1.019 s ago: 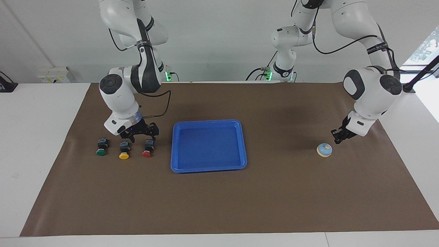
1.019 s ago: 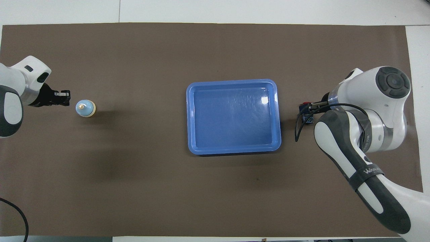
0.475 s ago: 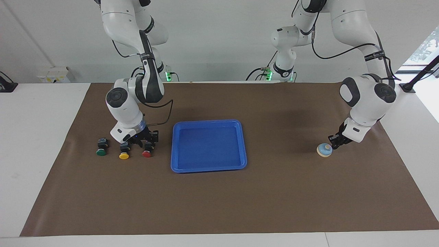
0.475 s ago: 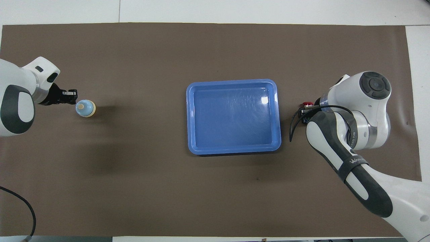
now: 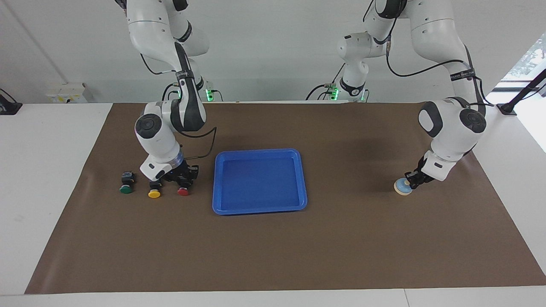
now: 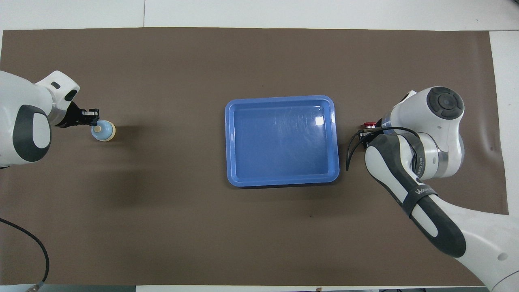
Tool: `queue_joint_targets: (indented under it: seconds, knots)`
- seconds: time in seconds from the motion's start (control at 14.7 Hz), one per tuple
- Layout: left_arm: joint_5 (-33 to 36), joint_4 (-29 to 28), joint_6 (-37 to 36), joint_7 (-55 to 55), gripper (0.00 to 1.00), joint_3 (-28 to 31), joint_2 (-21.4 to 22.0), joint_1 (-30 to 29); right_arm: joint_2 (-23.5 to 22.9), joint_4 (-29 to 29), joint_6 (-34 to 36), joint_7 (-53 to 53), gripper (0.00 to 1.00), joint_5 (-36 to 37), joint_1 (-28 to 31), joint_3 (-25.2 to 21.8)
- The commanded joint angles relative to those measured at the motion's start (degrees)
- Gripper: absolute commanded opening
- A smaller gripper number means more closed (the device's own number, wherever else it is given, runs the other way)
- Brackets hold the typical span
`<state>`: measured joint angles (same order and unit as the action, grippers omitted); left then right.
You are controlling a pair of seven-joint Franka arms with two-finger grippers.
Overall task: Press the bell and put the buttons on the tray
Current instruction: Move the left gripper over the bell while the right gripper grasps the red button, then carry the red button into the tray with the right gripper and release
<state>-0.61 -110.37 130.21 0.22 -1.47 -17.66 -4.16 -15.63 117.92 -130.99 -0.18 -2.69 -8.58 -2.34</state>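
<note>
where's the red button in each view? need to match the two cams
Facing view: red button sits low at the view's left, beside the tray, under the right gripper.
Overhead view: only its cap shows, at the view's right, by the right arm.
Shared landmark: the blue tray.

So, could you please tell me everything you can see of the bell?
The bell is a small round light-blue dome on a cream base ring, looking like smooth plastic or painted metal. It sits upright on the brown mat at the left arm's end of the table, well apart from the blue tray. The left gripper, shut, is down on its top, beside the knob, which shows cream in the overhead view. Nothing else touches it.
</note>
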Motion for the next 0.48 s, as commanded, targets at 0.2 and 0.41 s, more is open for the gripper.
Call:
queue_joint_targets:
  seconds: [0.2,0.41]
  knots:
    - [-0.62,2.08,-0.73,-0.22,0.0,0.33,-1.23,0.12,-2.56,-13.49,12.23,5.51,0.0,-0.65,-6.27,0.14]
    - [-1.84,9.97,-11.43,-0.31,0.0,0.24,-1.23,0.12,-3.35,-13.77,11.19,12.46,0.0,-0.91,-12.33,0.05]
